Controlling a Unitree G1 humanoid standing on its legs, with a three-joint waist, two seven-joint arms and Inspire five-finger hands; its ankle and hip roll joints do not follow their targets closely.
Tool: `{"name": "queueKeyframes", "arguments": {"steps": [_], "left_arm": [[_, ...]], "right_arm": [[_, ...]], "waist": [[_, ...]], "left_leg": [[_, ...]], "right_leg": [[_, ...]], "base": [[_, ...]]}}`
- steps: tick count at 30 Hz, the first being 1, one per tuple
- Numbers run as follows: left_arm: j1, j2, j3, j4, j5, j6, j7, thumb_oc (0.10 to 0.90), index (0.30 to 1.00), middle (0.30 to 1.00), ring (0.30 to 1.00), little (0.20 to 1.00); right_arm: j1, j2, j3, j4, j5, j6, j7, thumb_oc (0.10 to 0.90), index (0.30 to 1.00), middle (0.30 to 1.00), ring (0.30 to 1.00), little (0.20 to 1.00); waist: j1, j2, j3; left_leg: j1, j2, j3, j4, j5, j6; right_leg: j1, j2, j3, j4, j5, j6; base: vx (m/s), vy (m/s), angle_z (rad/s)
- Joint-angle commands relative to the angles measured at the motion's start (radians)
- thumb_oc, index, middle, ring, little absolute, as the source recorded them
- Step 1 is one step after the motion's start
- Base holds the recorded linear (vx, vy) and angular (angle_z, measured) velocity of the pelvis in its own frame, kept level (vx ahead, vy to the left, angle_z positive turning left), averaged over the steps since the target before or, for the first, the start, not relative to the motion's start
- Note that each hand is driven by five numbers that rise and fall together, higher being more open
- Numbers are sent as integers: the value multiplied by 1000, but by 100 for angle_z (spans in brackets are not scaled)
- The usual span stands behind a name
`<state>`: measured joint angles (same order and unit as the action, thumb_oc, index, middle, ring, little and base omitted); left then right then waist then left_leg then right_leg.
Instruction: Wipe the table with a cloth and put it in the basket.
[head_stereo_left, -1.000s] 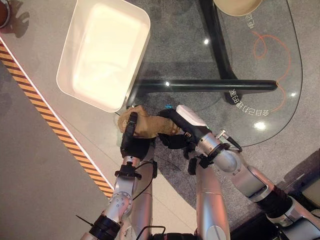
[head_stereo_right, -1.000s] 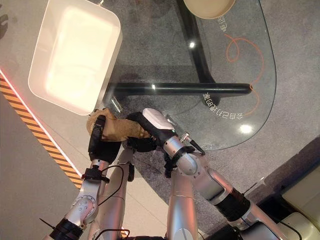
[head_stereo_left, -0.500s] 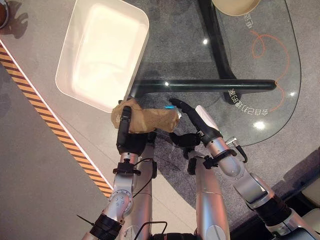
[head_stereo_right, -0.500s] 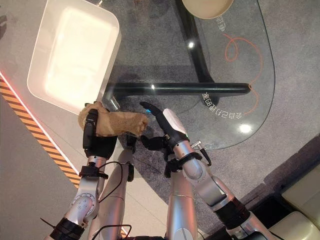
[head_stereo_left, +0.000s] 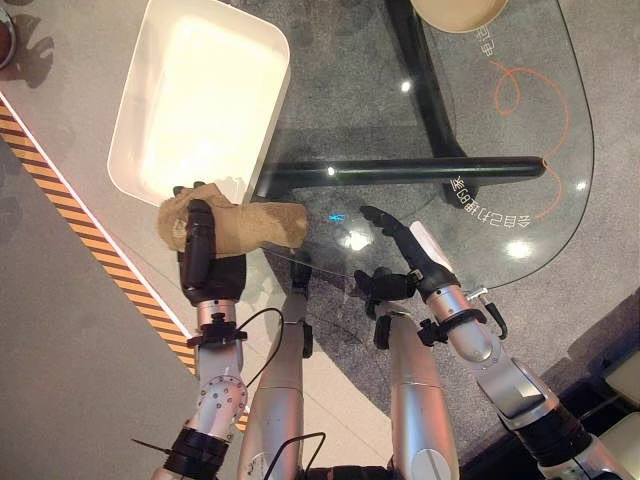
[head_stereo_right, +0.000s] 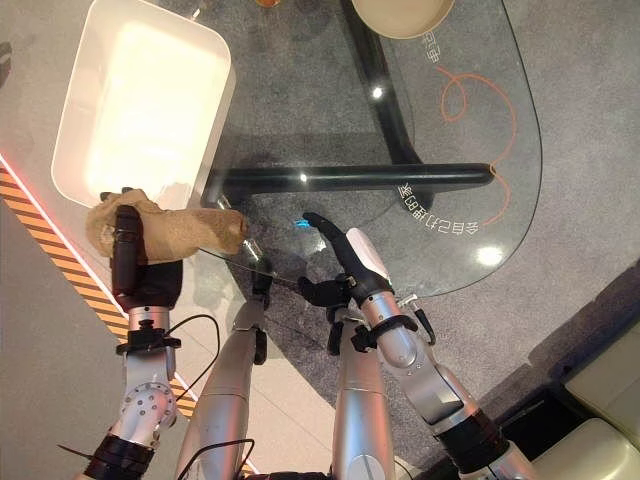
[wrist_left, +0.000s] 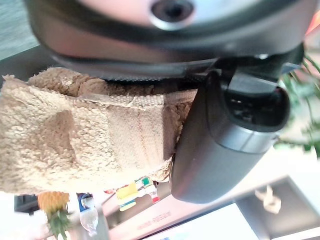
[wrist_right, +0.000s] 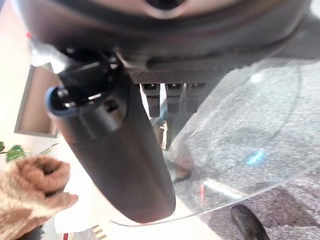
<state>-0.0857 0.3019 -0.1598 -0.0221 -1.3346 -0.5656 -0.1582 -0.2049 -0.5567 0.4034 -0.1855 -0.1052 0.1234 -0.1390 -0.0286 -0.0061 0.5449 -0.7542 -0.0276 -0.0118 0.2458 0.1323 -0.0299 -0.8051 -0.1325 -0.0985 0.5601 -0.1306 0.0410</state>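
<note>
Nearest to us, two hands are in view. The left hand (head_stereo_left: 205, 262) has its fingers and thumb curled round one tan terry cloth (head_stereo_left: 248, 222), which it grips at one end; the free end sticks out sideways toward the glass table's (head_stereo_left: 560, 150) near edge. In the left wrist view the cloth (wrist_left: 75, 145) is pressed between the thumb and the palm. We see the cloth held in the air just in front of the near rim of the basket (head_stereo_left: 135, 150), not inside it and not lying on the table.

The right hand (head_stereo_right: 352, 258) sits beside it, over the table's near edge, apart from the cloth. Its fingers are stretched out straight and relaxed, holding nothing. The right wrist view shows the same straight fingers above the glass, with the cloth (wrist_right: 27, 192) off to one side.

Further out, we count one basket: a white rectangular tub standing on the table's left end. Two black bars (head_stereo_left: 400, 172) of the table frame show through the glass. One yellow-and-black striped strip (head_stereo_left: 60, 200) runs along the floor to the left. Farthest off, one round beige dish (head_stereo_right: 400, 15) rests at the table's far edge.
</note>
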Motion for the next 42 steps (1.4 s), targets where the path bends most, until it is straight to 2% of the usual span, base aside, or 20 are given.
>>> {"name": "queueKeyframes", "arguments": {"steps": [1, 6, 8, 10, 12, 13, 16, 18, 20, 22, 24, 25, 26, 27, 34, 37, 38, 42], "left_arm": [[19, 56, 102, -211, 307, -97, 110, 100, 300, 300, 300, 200], [10, 99, 179, -208, 486, -78, 248, 100, 300, 300, 300, 200], [1, 129, 201, -206, 623, -66, 356, 100, 300, 300, 300, 200], [-14, 166, 223, -193, 835, -53, 532, 100, 300, 300, 300, 200], [-37, 216, 239, -162, 1049, -5, 708, 100, 300, 300, 300, 200], [-57, 261, 251, -127, 1155, 44, 805, 100, 300, 300, 300, 200], [-91, 332, 267, -54, 1259, 113, 894, 100, 300, 300, 300, 200], [-118, 383, 268, -13, 1260, 152, 935, 100, 300, 300, 300, 200], [-134, 396, 264, 11, 1261, 160, 953, 100, 300, 300, 300, 200], [-157, 421, 254, 43, 1309, 196, 995, 100, 300, 300, 300, 200], [-182, 453, 231, 74, 1384, 264, 1037, 100, 300, 300, 300, 200], [-206, 467, 231, 86, 1410, 287, 1053, 100, 300, 300, 300, 200], [-202, 471, 224, 93, 1420, 298, 1061, 100, 300, 300, 300, 200], [-223, 490, 221, 110, 1430, 326, 1077, 100, 300, 300, 300, 200], [-317, 539, 174, 200, 1406, 383, 1112, 100, 300, 300, 300, 200], [-352, 537, 149, 236, 1397, 383, 1098, 100, 300, 300, 300, 200], [-378, 537, 138, 255, 1412, 395, 1090, 100, 300, 300, 300, 200], [-434, 542, 93, 300, 1411, 433, 1075, 100, 300, 300, 300, 200]], "right_arm": [[42, -54, -43, -137, 26, -21, 30, 800, 900, 900, 900, 900], [69, -63, -48, -121, 10, 7, 79, 800, 900, 900, 900, 900], [74, -75, -43, -123, 5, 32, 102, 800, 900, 900, 900, 900], [70, -85, -32, -115, 6, 57, 112, 800, 900, 900, 900, 900], [55, -95, -18, -101, 14, 78, 118, 800, 900, 900, 900, 900], [43, -109, -13, -92, 27, 95, 127, 800, 900, 900, 900, 900], [28, -129, -2, -78, 52, 119, 129, 800, 900, 900, 900, 900], [22, -150, 10, -76, 81, 137, 131, 800, 900, 900, 900, 900], [19, -157, 16, -75, 83, 143, 133, 800, 900, 900, 900, 900], [15, -164, 29, -75, 90, 164, 137, 800, 900, 900, 900, 900], [16, -176, 53, -71, 105, 181, 137, 800, 900, 900, 900, 900], [0, -180, 54, -71, 109, 190, 137, 800, 900, 900, 900, 900], [8, -180, 61, -69, 109, 194, 137, 800, 900, 900, 900, 900], [0, -188, 69, -65, 111, 198, 134, 800, 900, 900, 900, 900], [-17, -205, 93, -54, 141, 243, 148, 800, 900, 900, 900, 900], [-22, -202, 115, -43, 156, 278, 183, 800, 900, 900, 900, 900], [-32, -199, 126, -34, 148, 291, 210, 800, 900, 900, 900, 900], [-42, -191, 160, -9, 232, 312, 209, 800, 900, 900, 900, 900]], "waist": [[16, 41, -25], [15, 54, -25], [13, 56, -25], [13, 58, -25], [12, 59, -25], [9, 59, -25], [5, 57, -25], [0, 55, -25], [-3, 54, -25], [-7, 52, -25], [-11, 47, -25], [-16, 42, -25], [-14, 42, -25], [-17, 36, -25], [-34, 3, -25], [-38, -10, -25], [-41, -17, -25], [-44, -34, -25]], "left_leg": [[-9, -67, 82, 152, -160, 64], [-24, -63, 88, 164, -160, 61], [-31, -61, 93, 171, -162, 60], [-38, -59, 97, 176, -162, 58], [-45, -57, 101, 182, -164, 57], [-51, -55, 105, 189, -165, 55], [-64, -49, 113, 198, -166, 53], [-78, -44, 120, 204, -166, 50], [-86, -41, 123, 207, -167, 49], [-99, -39, 127, 211, -167, 48], [-87, -34, 122, 226, -201, 42], [-122, -32, 135, 220, -172, 47], [-97, -31, 126, 229, -202, 42], [-115, -27, 132, 230, -197, 42], [-162, -19, 141, 235, -202, 38], [-168, -16, 145, 242, -215, 35], [-186, -14, 148, 236, -203, 35], [-204, -10, 145, 237, -208, 30]], "right_leg": [[24, 94, 19, -186, 136, -5], [8, 95, 27, -169, 122, -13], [-2, 97, 33, -160, 116, -16], [-10, 97, 37, -155, 113, -17], [-16, 97, 40, -150, 111, -19], [-22, 96, 42, -147, 109, -20], [-35, 93, 44, -143, 108, -20], [-47, 91, 45, -144, 110, -19], [-56, 90, 45, -144, 111, -18], [-69, 89, 45, -147, 114, -17], [-60, 95, 50, -136, 88, -11], [-93, 92, 46, -149, 118, -16], [-71, 96, 50, -137, 90, -11], [-87, 96, 48, -143, 99, -10], [-135, 102, 54, -159, 119, -1], [-142, 106, 56, -158, 116, 3], [-160, 106, 55, -164, 129, 5], [-177, 114, 50, -165, 133, 12]], "base": [[25, 92, -7], [23, 101, -4], [23, 112, -9], [18, 95, -4], [19, 103, -1], [16, 97, 1], [9, 71, -1], [2, 81, -2], [2, 75, -4], [33, 72, -7], [45, 67, -5], [21, 55, -5], [-8, 55, -5], [53, 60, -2], [16, 49, -2], [9, 22, -1], [0, 0, 0], [7, 6, -2]]}}
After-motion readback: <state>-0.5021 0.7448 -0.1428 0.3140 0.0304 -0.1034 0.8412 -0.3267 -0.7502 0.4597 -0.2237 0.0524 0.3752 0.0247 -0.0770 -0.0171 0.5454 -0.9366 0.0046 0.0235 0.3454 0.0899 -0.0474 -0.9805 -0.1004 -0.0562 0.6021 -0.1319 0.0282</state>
